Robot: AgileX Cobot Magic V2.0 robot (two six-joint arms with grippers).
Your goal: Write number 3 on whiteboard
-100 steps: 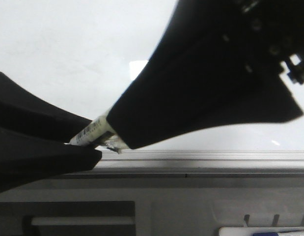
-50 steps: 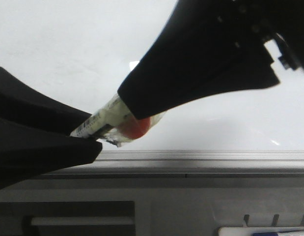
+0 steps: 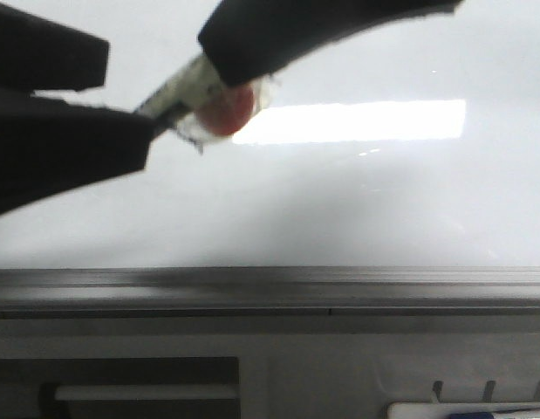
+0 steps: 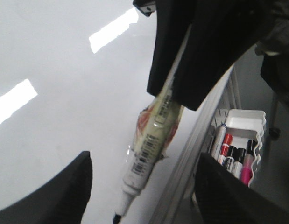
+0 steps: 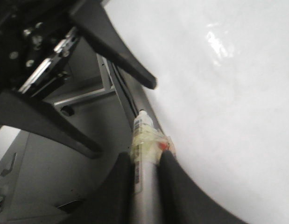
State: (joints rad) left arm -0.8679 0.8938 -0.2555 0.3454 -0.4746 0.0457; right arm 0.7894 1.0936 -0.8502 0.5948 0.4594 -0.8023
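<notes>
The whiteboard (image 3: 383, 201) is glossy pale grey-white with a bright rectangular light reflection and a grey metal edge strip (image 3: 339, 288). It also shows in the left wrist view (image 4: 65, 116) and the right wrist view (image 5: 228, 116). No number 3 shows on it. My right gripper (image 3: 213, 74) (image 5: 146, 156) is shut on a white marker (image 3: 187, 92) (image 4: 153, 140) (image 5: 144, 140) wrapped in clear tape with a red patch. The marker's dark tip (image 4: 117, 217) points down at the board. My left gripper (image 3: 130, 103) (image 4: 143, 161) is open, one finger on each side of the marker's tip end, apart from it.
A white tray (image 4: 244, 121) holding several markers sits beyond the board's edge strip; its corner shows in the front view (image 3: 466, 410). A grey frame with a dark slot (image 3: 121, 384) lies below the board.
Both grippers and the marker have moved up in the front view, away from the edge strip. The light reflection the right gripper covered now shows almost fully.
</notes>
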